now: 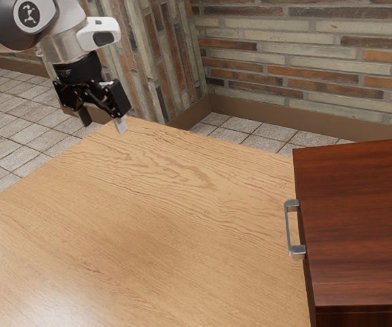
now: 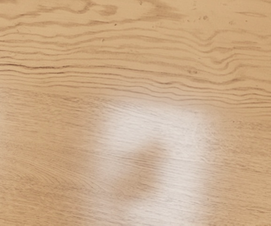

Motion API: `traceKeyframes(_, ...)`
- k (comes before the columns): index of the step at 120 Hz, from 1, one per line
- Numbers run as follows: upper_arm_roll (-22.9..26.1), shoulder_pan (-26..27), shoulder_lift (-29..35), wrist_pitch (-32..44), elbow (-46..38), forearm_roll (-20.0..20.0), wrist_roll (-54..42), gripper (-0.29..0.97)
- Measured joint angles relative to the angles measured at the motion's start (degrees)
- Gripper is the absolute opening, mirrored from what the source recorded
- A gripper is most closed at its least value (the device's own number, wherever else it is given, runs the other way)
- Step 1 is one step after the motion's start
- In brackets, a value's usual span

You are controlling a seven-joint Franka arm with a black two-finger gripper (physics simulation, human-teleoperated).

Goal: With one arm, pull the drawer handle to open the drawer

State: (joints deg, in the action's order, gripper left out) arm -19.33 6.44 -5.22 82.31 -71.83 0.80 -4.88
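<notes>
Two black fingers (image 1: 85, 116) of the pincer (image 1: 102, 122) are standing apart in the exterior view, released and gripping nothing, with only air showing between them. The pincer is hanging from the white and grey arm (image 1: 59, 30), which is coming in from the exterior view's upper left, and it is pointing down over the far corner of the table (image 1: 148, 225), hovering clear of the wood. In the wrist view the camera is looking straight down onto the table's pale oak surface (image 2: 135, 61), where wavy grain lines are running across and a whitish patch of glare (image 2: 154, 141) is lying under the hand with a soft darker shadow inside it. Well apart from the pincer, at the exterior view's right, a dark reddish wooden cabinet (image 1: 366, 218) is sitting on the table. The drawer handle (image 1: 292, 229), a short silver metal bar, is lying level along the cabinet's face that is turned toward the arm, and nothing is touching it. That face is showing almost edge-on, so I cannot tell how far the drawer is pulled out. Beyond the table, grey floor tiles (image 1: 11, 129) are running up to a brick wall (image 1: 305, 48).
</notes>
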Motion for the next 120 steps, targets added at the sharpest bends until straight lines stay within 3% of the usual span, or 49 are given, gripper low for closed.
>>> traceKeyframes(24, 0.03, -0.14, 0.15, -0.13, 0.29, 0.18, -0.53, 0.68)
traceKeyframes(44, 0.46, 0.91, 4.20, -1.85, 11.81, 0.15, -0.02, 0.68)
traceKeyframes(79, 0.69, 0.86, 5.25, -3.00, 12.02, 2.65, 0.92, 0.68)
traceKeyframes(101, 1.24, 0.18, 5.29, -3.96, 5.26, 4.12, 2.76, 0.68)
traceKeyframes(110, 5.29, -1.40, 11.26, 0.63, -8.85, 0.62, 3.79, 0.68)
traceKeyframes(120, 6.48, -0.62, 16.80, 5.85, -20.79, -0.91, 5.31, 0.68)
